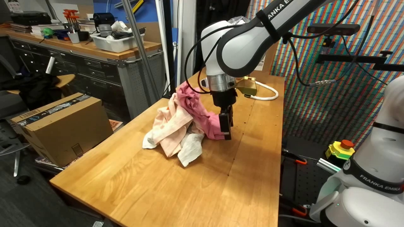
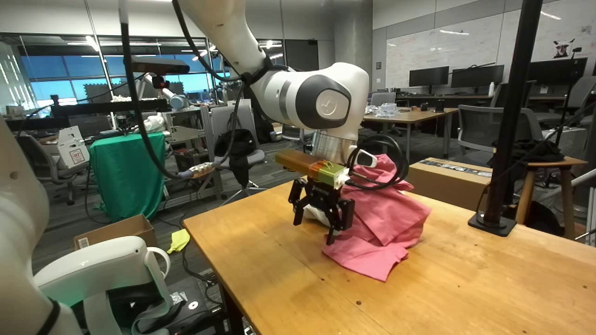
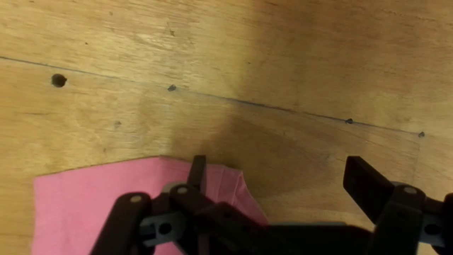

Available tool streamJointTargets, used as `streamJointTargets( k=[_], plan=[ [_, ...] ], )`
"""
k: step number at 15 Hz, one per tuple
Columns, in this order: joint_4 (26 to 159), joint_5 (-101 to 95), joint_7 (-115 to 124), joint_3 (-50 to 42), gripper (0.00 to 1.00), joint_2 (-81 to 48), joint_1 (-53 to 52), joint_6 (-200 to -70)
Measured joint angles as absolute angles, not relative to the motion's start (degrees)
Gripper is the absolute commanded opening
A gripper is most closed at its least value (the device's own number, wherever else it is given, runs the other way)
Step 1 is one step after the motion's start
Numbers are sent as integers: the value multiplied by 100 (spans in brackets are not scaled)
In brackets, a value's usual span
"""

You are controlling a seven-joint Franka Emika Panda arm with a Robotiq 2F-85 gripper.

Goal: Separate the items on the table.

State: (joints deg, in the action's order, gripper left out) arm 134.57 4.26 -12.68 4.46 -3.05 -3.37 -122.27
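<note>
Crumpled cloth pile [image 1: 183, 123], pink, peach, wht

In an exterior view, the white cloth [image 1: 192, 149] lies partly under the peach cloth [image 1: 172, 132]; covered extent not determinable. An orange patch [image 1: 168, 108] on the latter: too small to identify. In an exterior view, a pale patch [image 2: 319, 215] shows behind the gripper [image 2: 322, 225]; which cloth it belongs to cannot be told. Wrist view: gripper cropped at the bottom edge, fingers [image 3: 366, 187] blurred; one obscures part of the pink cloth [image 3: 95, 198], itself cropped below. Contact there unconfirmed. Table [image 1: 151, 195] cut off at the bottom, arm [image 1: 240, 53] at the top, in both exterior views. Whiteboard [image 2: 447, 51] writing illegible. Box [image 1: 68, 129] markings unreadable.
</note>
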Motion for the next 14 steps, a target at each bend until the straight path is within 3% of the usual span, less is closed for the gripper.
streamJointTargets(
  k=[14],
  plan=[
    [13927,-704,-938,416,100,-502,-336,-14021]
  ],
)
